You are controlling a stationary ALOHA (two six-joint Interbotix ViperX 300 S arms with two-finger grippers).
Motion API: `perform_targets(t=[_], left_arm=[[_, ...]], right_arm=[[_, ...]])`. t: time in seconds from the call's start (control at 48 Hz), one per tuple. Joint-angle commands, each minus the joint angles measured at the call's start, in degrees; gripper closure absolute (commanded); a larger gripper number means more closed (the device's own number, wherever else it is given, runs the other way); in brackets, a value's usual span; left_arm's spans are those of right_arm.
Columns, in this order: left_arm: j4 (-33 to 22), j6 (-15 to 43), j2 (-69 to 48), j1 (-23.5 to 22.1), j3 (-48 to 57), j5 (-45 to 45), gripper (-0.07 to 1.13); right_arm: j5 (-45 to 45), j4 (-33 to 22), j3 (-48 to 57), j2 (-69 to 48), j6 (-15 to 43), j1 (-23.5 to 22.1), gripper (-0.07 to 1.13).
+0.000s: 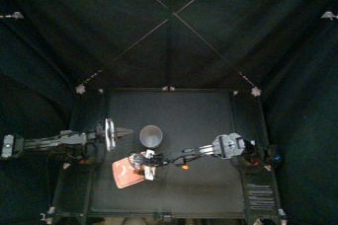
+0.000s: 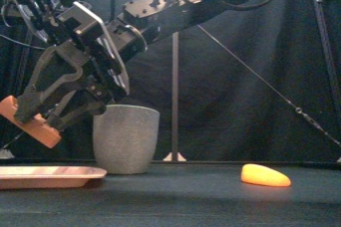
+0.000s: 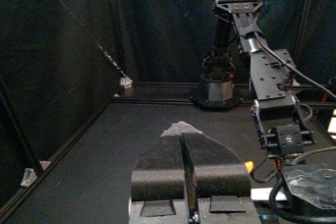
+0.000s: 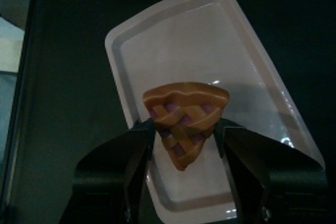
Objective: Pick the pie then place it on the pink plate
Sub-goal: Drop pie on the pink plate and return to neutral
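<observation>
The right arm (image 1: 211,150) reaches in past the middle of the counter (image 1: 199,111), and the right end effector (image 2: 60,107) is clamped on the pie (image 2: 27,121), an orange-brown wedge with a lattice top. In the right wrist view the 2 jaws press on the narrow end of the wedge from either side, and its wide crust edge points away from the wrist. The pie hangs tilted in the air above the pink plate (image 2: 47,176) without touching it; in the front view there is a clear gap between the slice's lower edge and the plate. The plate is a flat, long tray with rounded corners, lying bare on the front left part of the counter.

Just behind the plate stands 1 tall grey speckled cup (image 2: 127,138), upright and apart from the end effector. To the right of the plate, well apart from it, lies 1 small orange-yellow toy (image 2: 265,175) flat on the counter.

The left arm (image 1: 59,142) rests at the left side of the counter, away from the plate. The left end effector (image 3: 184,128) has its 2 jaws pressed together with nothing between them, pointing across the counter toward the right arm
</observation>
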Motion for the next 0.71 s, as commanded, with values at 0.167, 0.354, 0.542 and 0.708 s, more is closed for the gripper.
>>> perform_targets(t=[0.167,0.354,0.542,0.708], left_arm=[[-0.09,0.0,0.26,0.18,-0.18,-0.53,1.04],[-0.09,0.0,0.26,0.18,0.0,-0.53,1.04],[-0.09,-0.09,0.26,0.18,0.35,-0.53,1.04],[-0.09,-0.09,0.26,0.18,0.44,-0.53,1.04]], right_arm=[[-0.09,-1.32,-2.46,-1.32,-0.09,-0.88,0.09],[-0.09,-3.6,-2.29,-1.41,-0.18,-0.97,0.09],[-1.76,-4.75,1.23,-4.83,-0.26,-0.79,0.09],[-7.21,-4.83,9.23,-10.72,-0.26,-0.7,0.09]])
